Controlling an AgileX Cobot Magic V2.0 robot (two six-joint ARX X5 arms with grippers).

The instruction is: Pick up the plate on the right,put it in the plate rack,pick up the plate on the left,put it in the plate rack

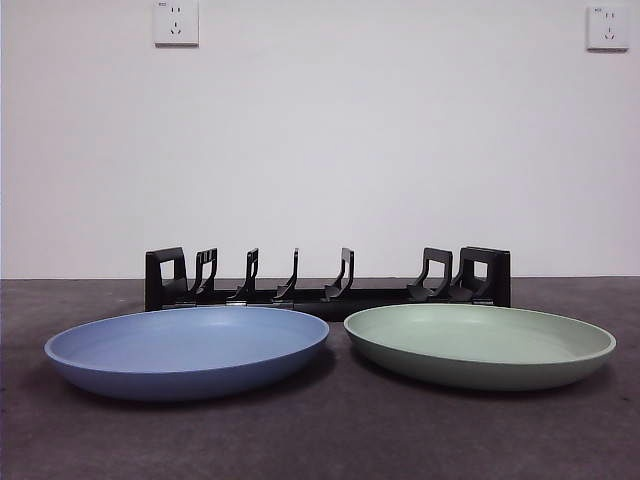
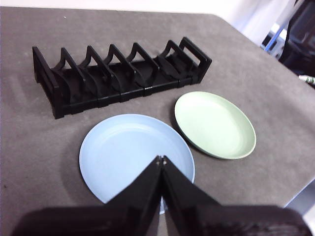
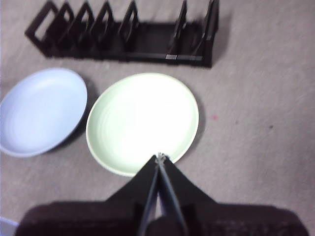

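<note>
Two plates, the green plate (image 1: 480, 345) on the right and the blue plate (image 1: 188, 350) left, lay flat before the empty plate rack (image 1: 327, 280), so the right gripper (image 3: 160, 158) and left gripper (image 2: 161, 160), both closed on nothing, risked skidding off the low rims.

- The front view sits low, about level with the desk (image 1: 320, 440), and looks straight across it at a white wall; the blue plate (image 1: 187, 350) and green plate (image 1: 480, 345) are near and large, and the rack (image 1: 328, 280) stands behind them.
- The left wrist view looks down at a slant from above the blue plate's (image 2: 135, 157) near edge, with its own jaws at the picture's bottom edge.
- The right wrist view looks down more steeply from over the green plate (image 3: 142, 123) and is somewhat blurred.
- All three views share both plates and the rack.
</note>
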